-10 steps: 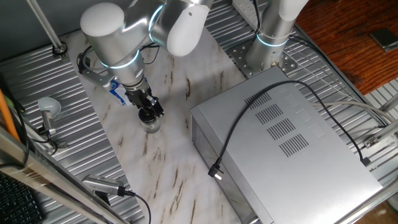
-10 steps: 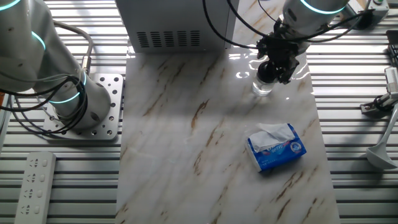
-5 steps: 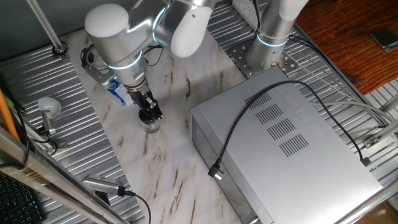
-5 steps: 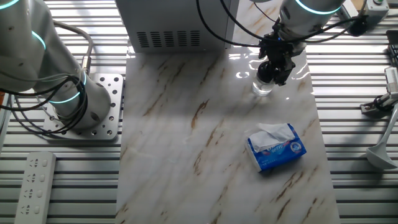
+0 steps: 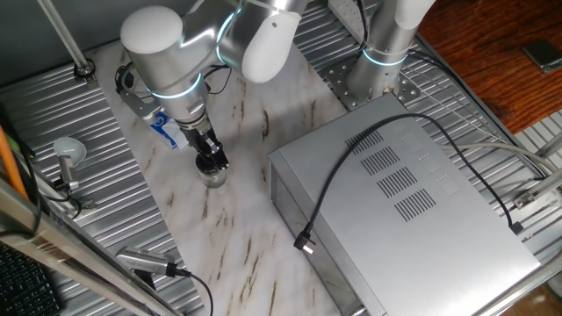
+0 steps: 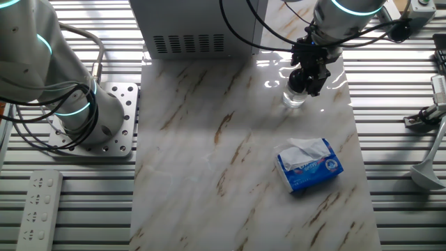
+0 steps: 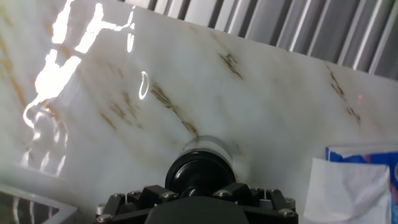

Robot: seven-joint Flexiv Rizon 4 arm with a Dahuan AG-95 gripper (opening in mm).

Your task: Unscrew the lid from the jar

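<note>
Gripper [image 6: 307,75] down over the lid [image 7: 200,176], black fingers on either side of the black screw cap; by both fixed views, apparently clamped on it, though the actual pad contact stays hidden in the hand view under the gripper body at 6 o'clock. Jar [image 6: 295,96] upright on the marbled table top [image 6: 209,139], at about 1 o'clock in the other fixed view, just beside the grey metal box [image 5: 395,202] and well apart from the blue-and-white tissue packet [image 6: 310,164] at 5 o'clock. Clear body only partly visible below the cap.

Likely step: turning the cap loose.

Risks from here, as judgement only:
- Nothing bracing the jar, so the whole jar likely to spin with the cap on the smooth top instead of the thread giving.
- Off-centre hold likely to tip or drag the jar toward the box.
- Weak clamp likely to let pads slide round the cap.
- Lifting before the thread is free likely to carry the jar up too.
</note>
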